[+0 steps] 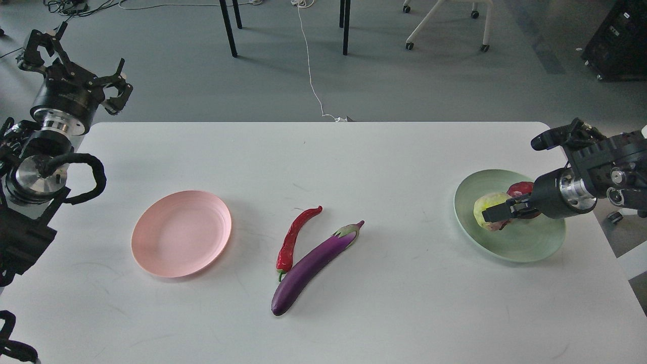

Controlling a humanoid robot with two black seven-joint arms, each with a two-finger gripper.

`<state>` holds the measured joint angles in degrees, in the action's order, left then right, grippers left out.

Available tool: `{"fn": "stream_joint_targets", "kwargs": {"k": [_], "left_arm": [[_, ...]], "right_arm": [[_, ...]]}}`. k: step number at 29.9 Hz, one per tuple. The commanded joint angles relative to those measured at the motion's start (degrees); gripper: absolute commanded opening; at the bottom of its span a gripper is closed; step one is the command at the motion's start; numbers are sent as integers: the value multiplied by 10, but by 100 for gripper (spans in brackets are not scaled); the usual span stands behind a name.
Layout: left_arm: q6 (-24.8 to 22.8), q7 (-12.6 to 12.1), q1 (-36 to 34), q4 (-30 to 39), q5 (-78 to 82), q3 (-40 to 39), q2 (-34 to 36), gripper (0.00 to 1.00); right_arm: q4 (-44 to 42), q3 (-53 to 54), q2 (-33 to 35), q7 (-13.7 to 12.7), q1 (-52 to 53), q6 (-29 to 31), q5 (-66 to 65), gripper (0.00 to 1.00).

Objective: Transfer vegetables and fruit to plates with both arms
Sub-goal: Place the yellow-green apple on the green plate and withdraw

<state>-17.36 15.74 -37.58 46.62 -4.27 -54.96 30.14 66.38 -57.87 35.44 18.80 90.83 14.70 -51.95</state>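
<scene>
My right gripper [498, 216] is opening to let go of the bumpy yellow-green fruit [486, 206] over the left part of the mint green plate [525, 242]. The dark red pomegranate [519, 189] lies on that plate, mostly hidden behind the gripper. The purple eggplant [313, 266] and the red chili pepper [294, 236] lie side by side at the table's middle. The pink plate [181, 233] sits empty at the left. My left gripper [76, 60] is raised beyond the table's far left corner, its prongs spread open and empty.
The white table [384, 313] ends just right of the green plate. Table legs, a chair base and a white cable stand on the floor beyond the far edge.
</scene>
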Motion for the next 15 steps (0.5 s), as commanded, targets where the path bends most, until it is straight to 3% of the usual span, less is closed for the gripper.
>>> {"fn": "stream_joint_targets", "kwargs": {"k": [1,15], "left_arm": [[-2,1,0,3,0,-1,-2,98],[7,-2,-4,32,7,3,5,98]], "right_arm": [[1,35,20,1,-13,0,1,95],[-5,136,109,6,-12,2,8,99]]}}
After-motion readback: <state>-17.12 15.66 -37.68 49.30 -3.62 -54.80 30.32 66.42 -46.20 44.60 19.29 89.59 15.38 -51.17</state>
